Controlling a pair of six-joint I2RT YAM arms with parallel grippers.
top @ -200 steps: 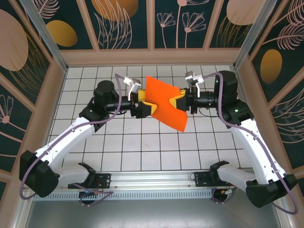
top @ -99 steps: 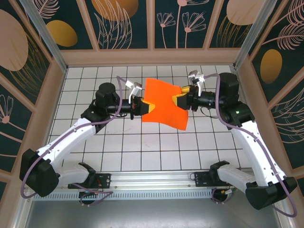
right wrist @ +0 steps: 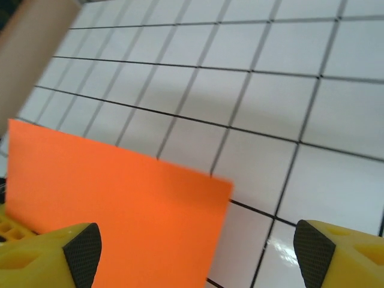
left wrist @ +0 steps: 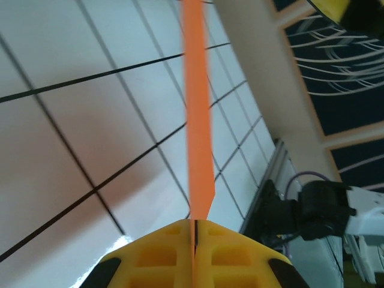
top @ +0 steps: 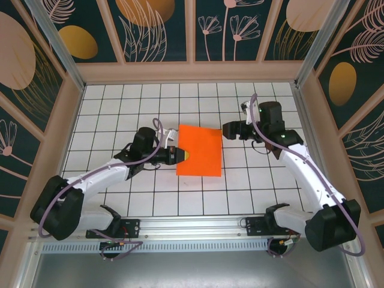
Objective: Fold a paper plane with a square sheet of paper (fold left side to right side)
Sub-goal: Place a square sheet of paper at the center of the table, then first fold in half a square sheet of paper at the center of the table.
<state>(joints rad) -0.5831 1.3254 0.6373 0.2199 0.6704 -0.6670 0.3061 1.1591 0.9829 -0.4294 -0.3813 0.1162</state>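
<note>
**A:** While the two arms reach in over the white, black-gridded tile counter (top: 120, 114), where is the bright orange sheet of thin paper (top: 201, 150)?

**B:** Above the middle of the counter, flat between the arms, as a plain rectangle. Seen from above, its sides run square to the grid. Its long axis, only a little longer than the short one, runs from the near side to the far side. It has four square corners and no tip, so it points nowhere in particular.

**A:** And the left end effector (top: 182, 155)?

**B:** Clamped on the sheet's left edge, about midway along it. In the left wrist view the yellow plastic fingers (left wrist: 156, 258) meet with the paper pinched in the seam. The sheet runs away from them edge-on, a thin orange strip well above the tiles.

**A:** The right end effector (top: 227, 129)?

**B:** Its jaws are spread and hold nothing. In its wrist view the yellow, black-padded fingertips (right wrist: 81, 246) stand wide apart, with a corner of the sheet held above the tiles beyond them. From above it sits just beside the sheet's far right corner; whether it touches the paper, I cannot tell.
</note>
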